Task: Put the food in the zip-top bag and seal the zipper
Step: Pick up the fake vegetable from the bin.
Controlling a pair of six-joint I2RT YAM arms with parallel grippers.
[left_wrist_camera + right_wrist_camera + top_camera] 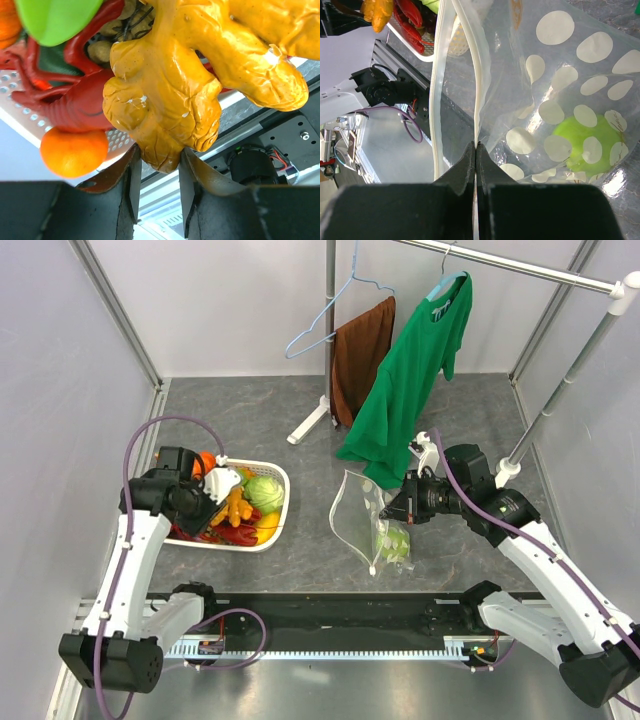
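Observation:
My left gripper [224,492] [157,161] is shut on a knobbly yellow food piece [165,95] [236,507], held just over the white basket [281,476]. The basket holds a green cabbage [265,492], red lobsters [232,536] [75,105] and an orange fruit [73,152]. My right gripper [390,510] [476,146] is shut on the whitish zipper strip [479,75] at one side of the mouth of the polka-dot zip-top bag [362,512] [570,90]. It holds the mouth open and upright. A green fruit [392,542] [590,142] lies inside the bag.
A green T-shirt [412,390] and a brown cloth [360,348] hang from a rack just behind the bag. A blue hanger [325,320] hangs on the rack's top rail. A black rail [330,612] runs along the near edge.

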